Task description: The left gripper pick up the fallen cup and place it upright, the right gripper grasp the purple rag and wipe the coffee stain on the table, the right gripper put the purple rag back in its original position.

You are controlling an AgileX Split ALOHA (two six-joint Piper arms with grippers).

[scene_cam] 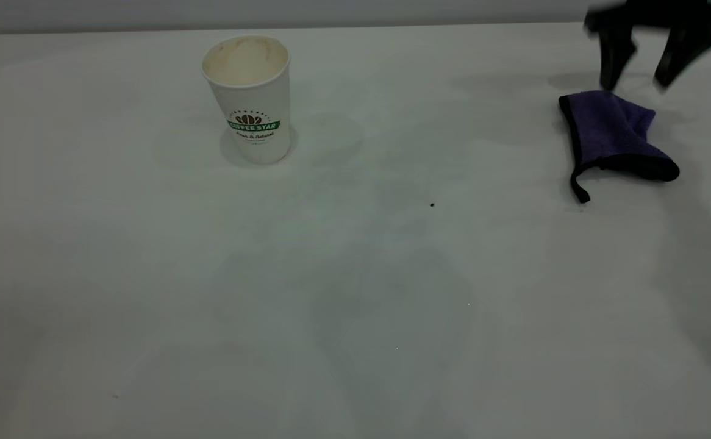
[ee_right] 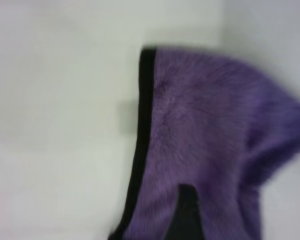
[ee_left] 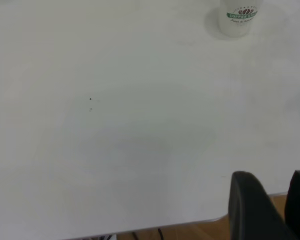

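Just beneath the right gripper [scene_cam: 642, 76], fingers apart, we note the purple rag [scene_cam: 614, 135] lying, seemingly untouched; cup [scene_cam: 250, 97] upright well off.

Cup [scene_cam: 247, 97] upright at table [scene_cam: 355, 305] back-left, purple rag [scene_cam: 614, 137] far right, well apart.

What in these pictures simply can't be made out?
- The right claw: its upper part is cut off by the exterior view's top edge.
- The purple rag: blurred and cropped in the right wrist view.
- The cup: its top is cut off in the left wrist view.
- The coffee stain: not visible anywhere.
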